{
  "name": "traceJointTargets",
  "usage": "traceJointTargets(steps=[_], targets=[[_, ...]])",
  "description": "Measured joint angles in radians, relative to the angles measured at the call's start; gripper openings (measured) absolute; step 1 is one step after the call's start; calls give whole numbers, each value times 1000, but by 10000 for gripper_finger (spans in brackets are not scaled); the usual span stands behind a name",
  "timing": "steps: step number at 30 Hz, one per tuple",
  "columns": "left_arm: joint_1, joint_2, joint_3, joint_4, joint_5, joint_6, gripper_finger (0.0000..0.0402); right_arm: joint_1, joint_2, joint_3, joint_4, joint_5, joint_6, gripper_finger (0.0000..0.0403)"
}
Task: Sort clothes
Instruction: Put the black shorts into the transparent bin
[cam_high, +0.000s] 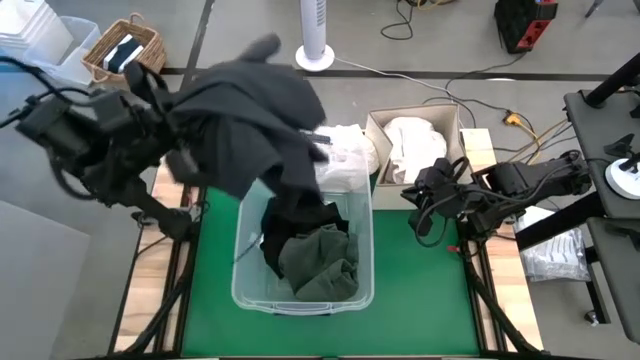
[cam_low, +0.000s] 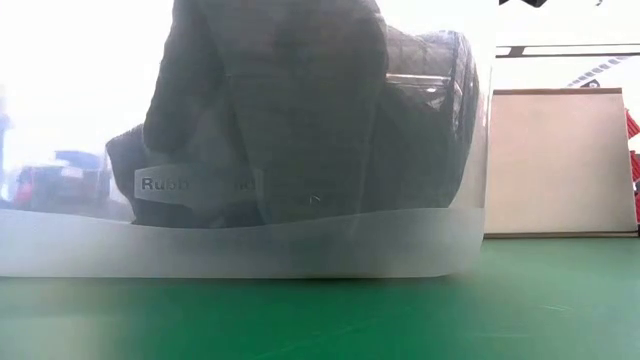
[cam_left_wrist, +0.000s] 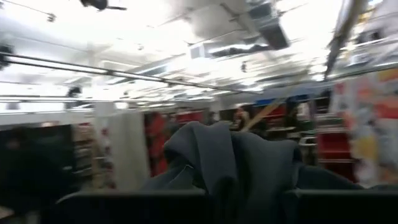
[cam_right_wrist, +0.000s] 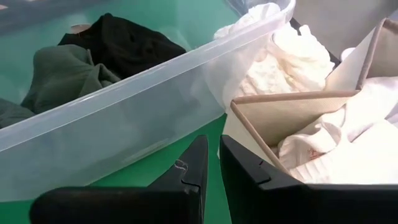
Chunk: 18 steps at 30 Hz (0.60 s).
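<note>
Right gripper (cam_right_wrist: 211, 163): jaws sitting nearly closed, gripping nothing | clear tub (cam_right_wrist: 143, 118): holding dark green garment (cam_right_wrist: 59, 74) and black garment (cam_right_wrist: 124, 43) | fabric box (cam_right_wrist: 280, 115): holding white clothes (cam_right_wrist: 336, 146) | white garment (cam_right_wrist: 283, 59) lying between them | green desk (cam_right_wrist: 158, 171) showing below.

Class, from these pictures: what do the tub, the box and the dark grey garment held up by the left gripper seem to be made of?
Tub: clear, smooth plastic by the look; the clothes show through its wall.
Box: matte beige fabric, probably; stiff side walls with edges bound in darker tan trim.
Dark grey garment: soft matte fabric, perhaps knit; it drapes in folds from the left gripper.
</note>
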Motion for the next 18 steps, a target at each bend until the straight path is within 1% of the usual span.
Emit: traceJointTargets(steps=[3,6,10,13,18], targets=[[56,0,-1,-11,1,9,0,0,0,-1,0,0,0,33],[78,1,-2,-66,1,-12,0,0,0,-1,0,0,0,33],[82,5,-9,-224,5,-130,0,0,0,-2,-3,1,-7,34],[86,14,-41,-262,7,-190,0,0,0,-4,-3,9,-9,34],[103,39,-91,-256,95,-258,0,0,0,-4,-3,28,-9,34]])
